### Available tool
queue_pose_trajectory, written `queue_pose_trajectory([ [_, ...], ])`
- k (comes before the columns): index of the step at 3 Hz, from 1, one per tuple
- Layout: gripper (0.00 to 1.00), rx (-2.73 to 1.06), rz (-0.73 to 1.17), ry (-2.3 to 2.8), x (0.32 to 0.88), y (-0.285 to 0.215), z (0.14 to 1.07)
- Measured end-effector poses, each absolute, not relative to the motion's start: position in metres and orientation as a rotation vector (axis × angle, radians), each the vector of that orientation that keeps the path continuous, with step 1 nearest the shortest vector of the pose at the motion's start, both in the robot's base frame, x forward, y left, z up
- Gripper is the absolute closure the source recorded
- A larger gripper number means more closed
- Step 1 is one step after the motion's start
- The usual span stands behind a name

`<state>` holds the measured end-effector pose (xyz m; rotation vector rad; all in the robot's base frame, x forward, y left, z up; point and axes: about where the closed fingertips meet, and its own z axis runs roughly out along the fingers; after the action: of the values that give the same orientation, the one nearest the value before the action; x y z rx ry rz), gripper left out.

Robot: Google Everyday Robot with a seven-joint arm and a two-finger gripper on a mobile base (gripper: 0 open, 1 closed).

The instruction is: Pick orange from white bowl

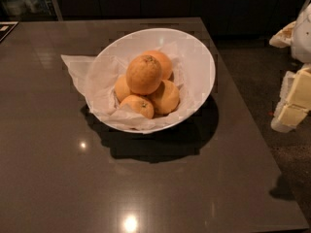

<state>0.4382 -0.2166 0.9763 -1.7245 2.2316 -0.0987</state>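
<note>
orange (144,74) uppermost in white bowl (201,62), gripper (293,105) well apart at right, grip unclear

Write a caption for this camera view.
Large orange in white bowl on dark table; gripper at right edge.

The robot's gripper (290,111) hangs a little above mid-height at the far right of the camera view, cream-coloured and tilted, beneath its white arm (303,33).

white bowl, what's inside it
Crinkled white paper lines the white bowl, holding the orange atop smaller oranges. Paper and fruit hide the bowl's bottom. The gripper hangs off the table, at the picture's right.
</note>
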Motion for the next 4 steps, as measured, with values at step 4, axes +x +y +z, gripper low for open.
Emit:
queue_pose_trajectory([
  [4,0.00,-2.003,-0.221,2.209,0.461,-0.142,0.952],
])
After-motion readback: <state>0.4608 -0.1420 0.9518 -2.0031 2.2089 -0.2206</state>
